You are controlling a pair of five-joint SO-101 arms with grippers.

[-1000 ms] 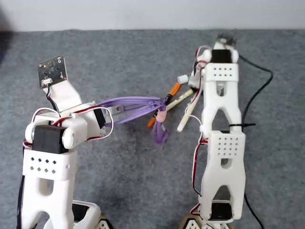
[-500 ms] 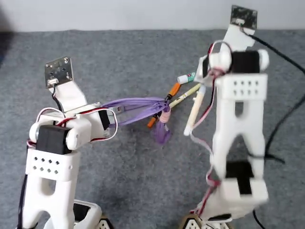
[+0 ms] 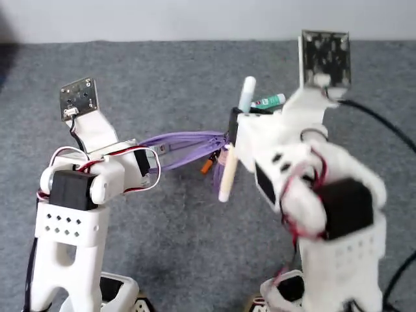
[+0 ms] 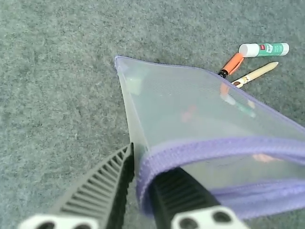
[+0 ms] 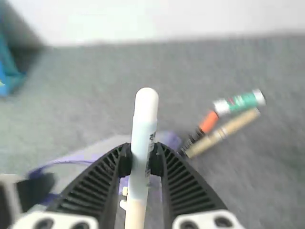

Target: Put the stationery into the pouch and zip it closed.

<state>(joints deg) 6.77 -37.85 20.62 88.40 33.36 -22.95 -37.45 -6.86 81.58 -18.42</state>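
Purple pouch [image 4: 200,114] rim clamped by left tool [image 4: 140,167]; right tool [image 5: 141,153] grips marker [image 5: 144,114], seemingly airborne.

Pouch [image 4: 200,119] edge pinched between left fingers [image 4: 107,186], the rest stretching out toward mid bench [image 4: 57,95]. Marker [image 5: 143,129] clamped between right fingers [image 5: 95,186], above the pouch's far end. Pen [image 4: 231,64] and pencil [image 4: 255,74] side by side on the bench just past the pouch, glue stick [image 4: 263,49] just beyond them.

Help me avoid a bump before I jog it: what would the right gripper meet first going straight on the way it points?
Most likely the purple pouch, whose end lies just beyond the right gripper and the white marker it grips. Depth is unclear; it might pass over it.
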